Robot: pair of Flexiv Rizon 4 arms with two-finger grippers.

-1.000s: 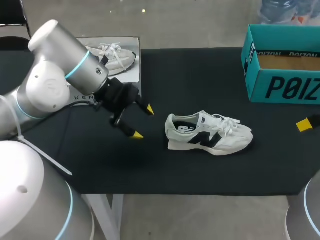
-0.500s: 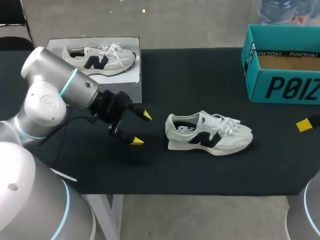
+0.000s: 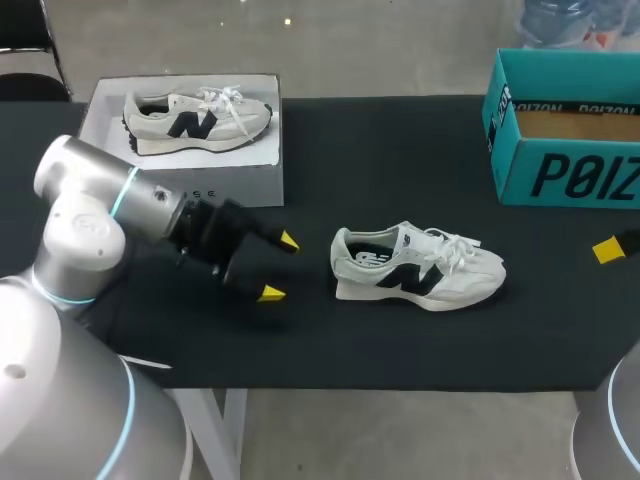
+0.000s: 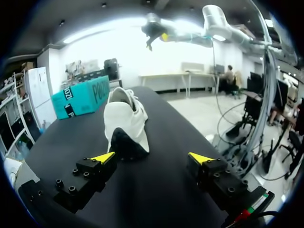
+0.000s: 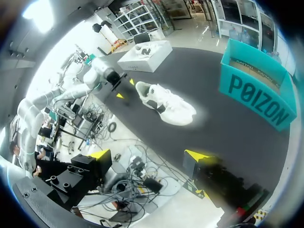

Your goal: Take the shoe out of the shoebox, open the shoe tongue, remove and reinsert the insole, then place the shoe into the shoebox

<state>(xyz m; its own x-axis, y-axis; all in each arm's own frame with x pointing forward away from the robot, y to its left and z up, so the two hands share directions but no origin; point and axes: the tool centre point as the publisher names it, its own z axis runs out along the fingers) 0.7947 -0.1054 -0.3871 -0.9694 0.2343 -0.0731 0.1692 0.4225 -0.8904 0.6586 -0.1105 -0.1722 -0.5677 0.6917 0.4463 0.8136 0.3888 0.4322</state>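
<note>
My left pincer [image 3: 279,267] hangs released, fingers spread wide with nothing between them, low over the surface [image 3: 400,345] near its left part. It points at the heel of the shoe [image 3: 418,265], which is close ahead but not touching. My right pincer [image 5: 148,155] is also slack and empty, held high off the surface's right edge. The shoe sits upright on its sole in the middle of the surface, somewhat toward the near edge, with its toe toward the right edge. The teal shoebox [image 3: 580,175] stands open at the far right corner, well apart from the shoe. A white box [image 3: 180,175] carrying a second shoe [image 3: 195,112] lies at the far left corner. I judge that the first step is done, since the shoe is out of its box. The laces look tied and the tongue closed, so opening it, working the insole and putting the shoe back are all left. In the left wrist view the heel blocks the shoe's opening, so I cannot make out the insole. The head view cuts off the shoebox and shows only one yellow tip of my right pincer.
</note>
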